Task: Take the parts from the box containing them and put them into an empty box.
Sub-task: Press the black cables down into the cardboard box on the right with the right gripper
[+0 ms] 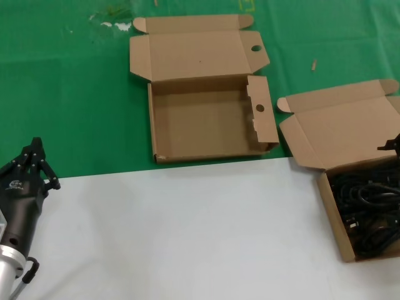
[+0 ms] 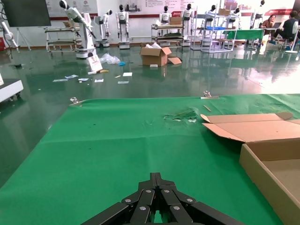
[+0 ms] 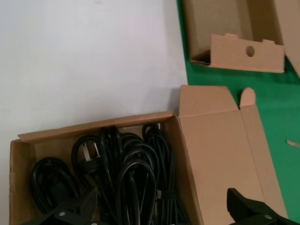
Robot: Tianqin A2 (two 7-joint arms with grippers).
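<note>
Here the right gripper [image 3: 161, 213] hangs with jaws spread wide over the box of coiled black power cables [image 3: 124, 173], which lie directly between them. The empty box [image 1: 206, 119] sits close by. The left gripper [image 1: 34, 164], jaws pressed together, idles over the table [image 1: 187, 231].

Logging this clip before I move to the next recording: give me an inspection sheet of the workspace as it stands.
Surface: white table in front, green mat behind.
Job's things: empty box open, holes in its flaps; full box open at the robot's right.
Clutter: white scraps on the mat's far edge.
Grippers: left gripper shut, parked near left; right gripper open over the full box.
Cables: black power cords coiled in the full box.
Surroundings: hall floor with other robots, cartons.
</note>
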